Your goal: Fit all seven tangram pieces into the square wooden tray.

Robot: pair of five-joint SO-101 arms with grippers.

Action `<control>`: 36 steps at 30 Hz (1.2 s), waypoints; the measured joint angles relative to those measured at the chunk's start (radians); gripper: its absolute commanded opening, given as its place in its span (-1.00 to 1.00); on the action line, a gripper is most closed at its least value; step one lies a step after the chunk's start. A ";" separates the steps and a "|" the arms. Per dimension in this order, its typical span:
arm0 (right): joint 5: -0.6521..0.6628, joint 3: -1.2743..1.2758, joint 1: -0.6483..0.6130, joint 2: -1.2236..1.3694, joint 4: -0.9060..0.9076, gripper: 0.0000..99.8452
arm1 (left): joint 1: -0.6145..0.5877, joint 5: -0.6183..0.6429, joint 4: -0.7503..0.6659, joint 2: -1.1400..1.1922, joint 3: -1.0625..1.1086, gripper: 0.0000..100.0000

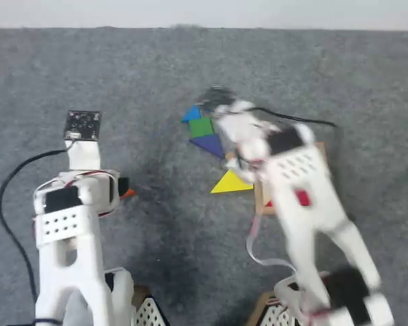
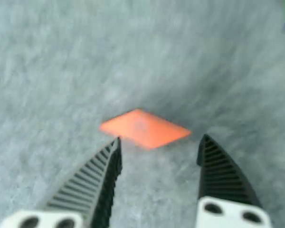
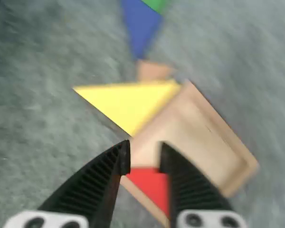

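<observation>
At the far left of the grey table (image 1: 156,68) stands the left arm, and its end effector (image 2: 160,140) hangs low over the surface with its fingers spread wide and nothing between them. Just ahead of the fingertips an orange parallelogram (image 2: 145,128) lies flat on the table, well apart from the other pieces. Toward the middle sits a tight cluster: a light blue triangle (image 1: 192,114), a green square (image 1: 201,127) touching it, and a dark blue triangle (image 1: 209,144) against the square. Near that cluster a yellow triangle (image 1: 230,183) lies flat on the table, one corner touching the outer rim of the square wooden tray (image 3: 213,142). A red piece (image 3: 152,185) lies inside the tray, in a corner against the rim. The right arm leans over the tray, and its end effector (image 3: 145,145) hovers above the red piece with its fingers drawn nearly together, a narrow gap between them, pinching nothing.
</observation>
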 measured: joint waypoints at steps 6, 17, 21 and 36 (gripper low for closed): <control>0.235 -0.071 -0.098 0.292 0.017 -0.48 | -0.158 -0.106 -0.184 0.146 0.095 -0.50; 0.786 -0.164 0.000 0.496 0.048 -0.36 | -0.199 -0.175 -0.328 0.272 0.147 -0.50; 0.885 -0.221 0.014 0.588 0.048 -0.36 | -0.199 -0.175 -0.330 0.272 0.147 -0.50; 1.013 -0.302 0.018 0.667 0.233 -0.78 | -0.199 -0.175 -0.330 0.272 0.147 -0.50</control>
